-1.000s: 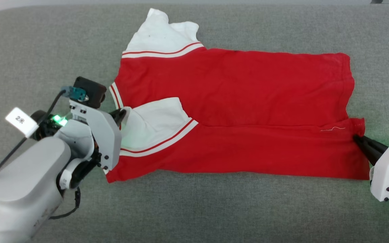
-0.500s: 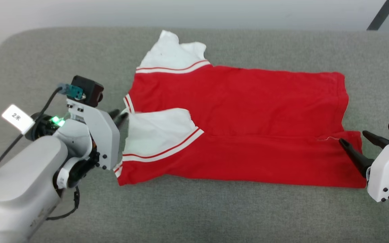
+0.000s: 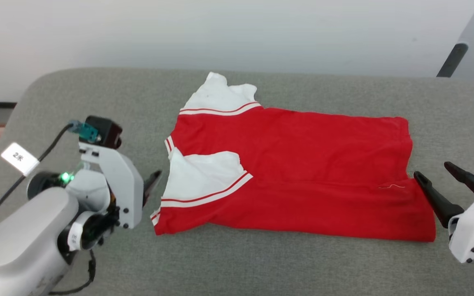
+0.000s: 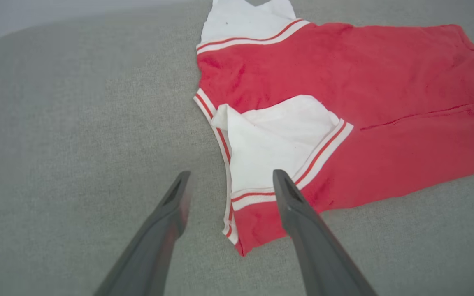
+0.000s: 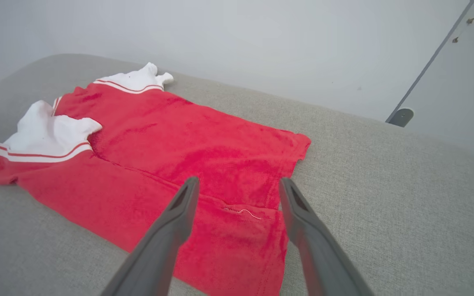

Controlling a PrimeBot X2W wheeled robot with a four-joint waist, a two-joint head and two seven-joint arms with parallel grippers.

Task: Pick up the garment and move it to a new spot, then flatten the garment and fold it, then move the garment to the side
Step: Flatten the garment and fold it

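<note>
Both grippers stood with jaws spread wide and empty: the left gripper by the sleeve end, the right gripper by the hem end of the red jersey-style T-shirt with white, stripe-trimmed sleeves, which lay folded lengthwise on the grey fabric cushion.

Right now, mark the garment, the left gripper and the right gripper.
garment (image 3: 303, 164), head view, on the middle of its red body.
left gripper (image 4: 231, 174), left wrist view, midway between its two open fingertips.
right gripper (image 5: 239, 179), right wrist view, midway between its two open fingertips.
</note>
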